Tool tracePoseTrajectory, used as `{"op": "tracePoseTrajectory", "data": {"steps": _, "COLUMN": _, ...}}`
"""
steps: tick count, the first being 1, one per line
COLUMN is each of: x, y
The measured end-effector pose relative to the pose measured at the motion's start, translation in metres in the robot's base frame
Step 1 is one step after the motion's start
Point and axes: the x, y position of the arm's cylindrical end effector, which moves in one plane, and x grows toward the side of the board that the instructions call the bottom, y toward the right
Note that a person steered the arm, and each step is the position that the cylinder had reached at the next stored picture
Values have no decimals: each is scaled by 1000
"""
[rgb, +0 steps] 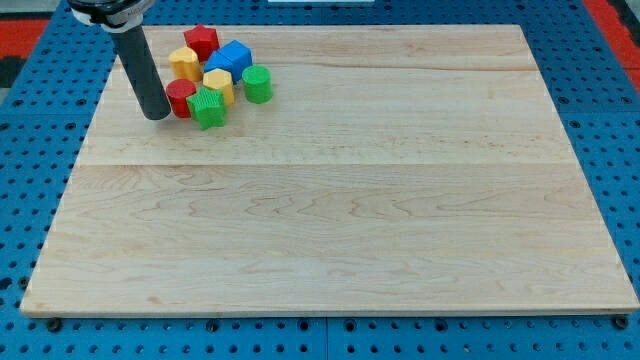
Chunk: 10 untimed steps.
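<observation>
Blue perforated bench (40, 80) carries a pale wooden board (340, 200). No claw shows on this arm, only a dark rod, so open or closed does not apply. My tip (156, 115) rests near the board's upper left corner, touching or just beside a red cylinder (180, 96) on its left. Right of that sits a green star-shaped block (208, 107), then a yellow block (219, 84), a green cylinder (257, 84), a blue block (231, 58), another yellow block (184, 62) and a red block (201, 42), clustered together.
</observation>
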Motion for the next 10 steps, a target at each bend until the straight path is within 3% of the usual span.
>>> {"op": "tracePoseTrajectory", "data": {"steps": 3, "x": 0, "y": 2}}
{"op": "tracePoseTrajectory", "data": {"steps": 4, "x": 8, "y": -25}}
{"op": "tracePoseTrajectory", "data": {"steps": 5, "x": -12, "y": -57}}
{"op": "tracePoseTrajectory", "data": {"steps": 6, "x": -53, "y": -33}}
{"op": "tracePoseTrajectory", "data": {"steps": 7, "x": -106, "y": -50}}
{"op": "tracePoseTrajectory", "data": {"steps": 8, "x": -154, "y": -33}}
{"op": "tracePoseTrajectory", "data": {"steps": 9, "x": -157, "y": 68}}
{"op": "tracePoseTrajectory", "data": {"steps": 10, "x": -130, "y": 125}}
